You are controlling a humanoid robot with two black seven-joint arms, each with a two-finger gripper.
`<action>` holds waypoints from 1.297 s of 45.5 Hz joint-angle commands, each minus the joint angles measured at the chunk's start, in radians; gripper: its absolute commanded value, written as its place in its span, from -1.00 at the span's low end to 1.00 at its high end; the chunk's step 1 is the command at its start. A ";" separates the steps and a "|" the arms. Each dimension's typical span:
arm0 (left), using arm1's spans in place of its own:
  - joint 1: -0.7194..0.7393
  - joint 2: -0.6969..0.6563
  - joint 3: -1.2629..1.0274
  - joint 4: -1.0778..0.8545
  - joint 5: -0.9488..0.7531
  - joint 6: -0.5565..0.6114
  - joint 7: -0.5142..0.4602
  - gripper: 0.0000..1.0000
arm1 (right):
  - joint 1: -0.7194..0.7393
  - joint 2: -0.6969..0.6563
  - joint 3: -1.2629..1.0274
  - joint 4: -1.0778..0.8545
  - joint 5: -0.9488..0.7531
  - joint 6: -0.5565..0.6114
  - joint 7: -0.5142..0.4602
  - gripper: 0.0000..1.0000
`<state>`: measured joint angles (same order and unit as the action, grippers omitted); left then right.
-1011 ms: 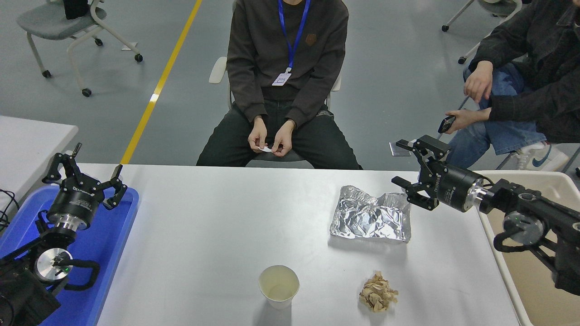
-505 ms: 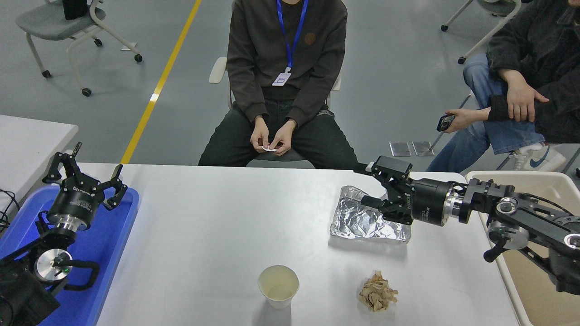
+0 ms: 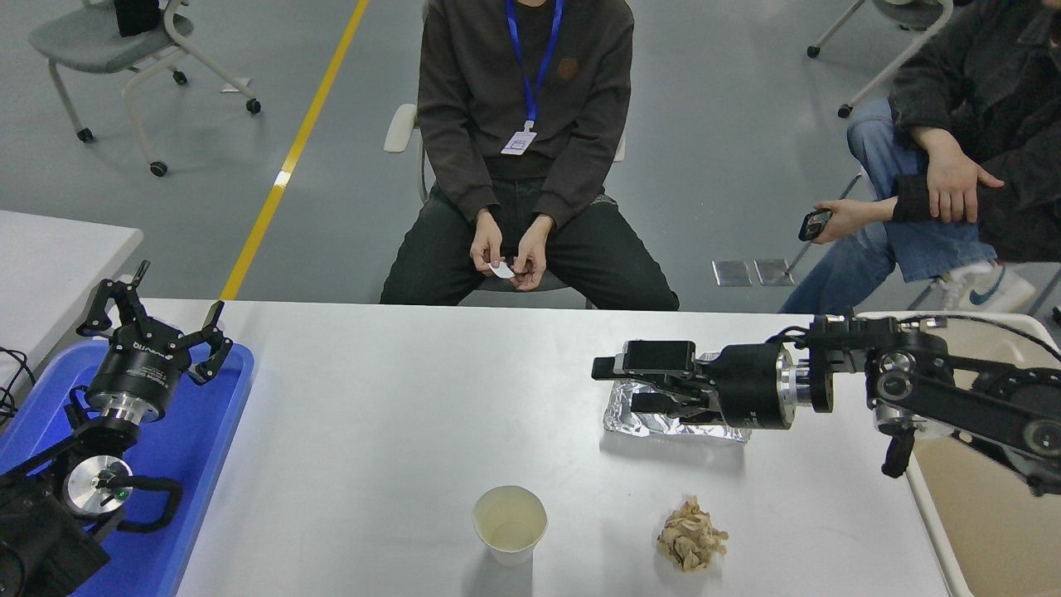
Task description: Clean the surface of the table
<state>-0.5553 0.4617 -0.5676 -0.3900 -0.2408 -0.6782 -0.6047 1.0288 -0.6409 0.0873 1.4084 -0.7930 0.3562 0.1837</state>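
Right arm: stretched level from the right edge over the worktop, pointing left, its right gripper with fingers spread high above the surface; left arm parked at lower left, left gripper splayed open over the blue tray. Worktop: pale grey-white, long axis left to right, filling the lower picture and carrying a paper cup and a tan paper wad near the front. Room: grey floor with a yellow line, two seated people beyond the far edge, a beige bin at right.
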 commanded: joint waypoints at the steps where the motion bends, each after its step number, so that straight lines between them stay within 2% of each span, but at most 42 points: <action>1: 0.000 0.000 0.000 0.000 0.000 0.000 0.000 1.00 | 0.132 0.035 -0.116 0.021 -0.008 0.001 -0.035 0.98; 14: 0.000 0.000 0.000 0.000 0.000 0.000 -0.001 1.00 | 0.264 0.110 -0.225 0.014 -0.049 -0.011 -0.205 0.98; 20: 0.000 0.000 0.000 0.000 0.000 0.000 0.000 1.00 | 0.303 0.118 -0.274 0.021 -0.035 -0.002 -0.240 0.97; 29: 0.000 0.000 0.000 0.000 0.000 0.000 0.000 1.00 | 0.321 0.153 -0.363 0.055 0.109 0.023 -0.342 0.97; 34: 0.000 0.000 0.000 -0.001 0.000 0.000 0.000 1.00 | 0.338 0.216 -0.373 0.043 0.224 0.026 -0.392 0.97; 44: 0.000 0.000 0.000 -0.001 0.000 0.000 0.000 1.00 | 0.364 0.365 -0.374 -0.011 0.313 0.024 -0.538 0.98; 59: 0.000 0.000 0.000 0.000 0.000 0.000 0.000 1.00 | 0.364 0.560 -0.373 -0.175 0.327 0.012 -0.561 0.97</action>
<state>-0.5553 0.4617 -0.5676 -0.3902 -0.2408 -0.6780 -0.6042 1.3869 -0.2155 -0.2817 1.3326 -0.4963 0.3728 -0.3420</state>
